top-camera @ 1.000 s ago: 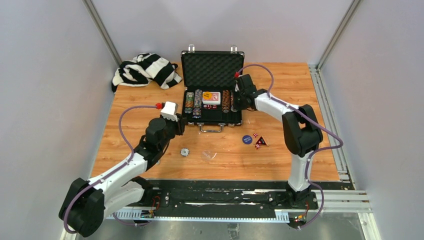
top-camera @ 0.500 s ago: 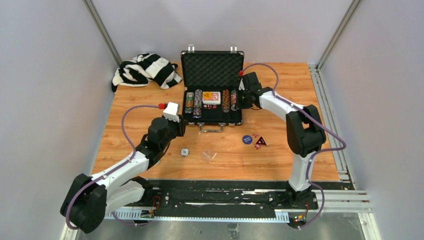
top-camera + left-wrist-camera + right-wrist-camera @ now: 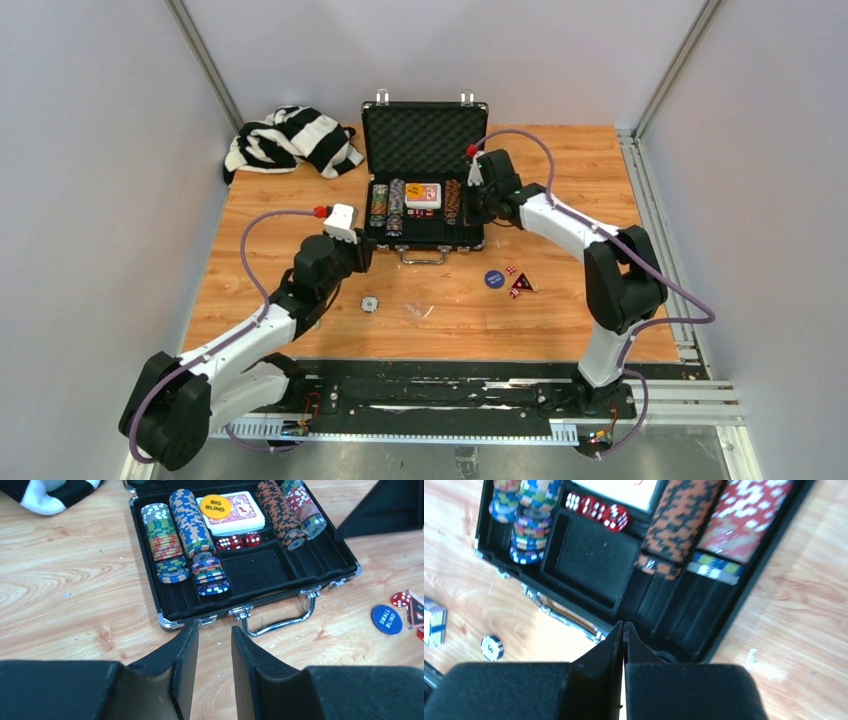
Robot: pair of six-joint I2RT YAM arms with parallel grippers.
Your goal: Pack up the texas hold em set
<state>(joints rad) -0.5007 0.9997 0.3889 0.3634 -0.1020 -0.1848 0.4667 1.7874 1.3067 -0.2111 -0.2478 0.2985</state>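
Note:
The black briefcase (image 3: 424, 238) lies open on the table, foam-lined lid up. Inside are rows of poker chips (image 3: 189, 521), the card deck (image 3: 240, 517) with a yellow "BIG BLIND" button (image 3: 215, 506) on it, and red dice (image 3: 237, 541). My left gripper (image 3: 215, 630) is open and empty, at the case's left front corner. My right gripper (image 3: 623, 626) is shut with nothing seen in it, above the case's right front part (image 3: 674, 615). A blue "SMALL BLIND" button (image 3: 386, 619), red dice (image 3: 400, 599) and one loose chip (image 3: 370, 304) lie on the table.
A black-and-white striped cloth (image 3: 290, 138) lies at the back left. A clear round piece (image 3: 417, 311) lies near the loose chip. A small red-and-black triangular piece (image 3: 522, 285) lies beside the blue button. Grey walls close in the table on three sides.
My right arm's elbow has swung out to the right, while its gripper stayed at the case's right side. The left arm has hardly moved.

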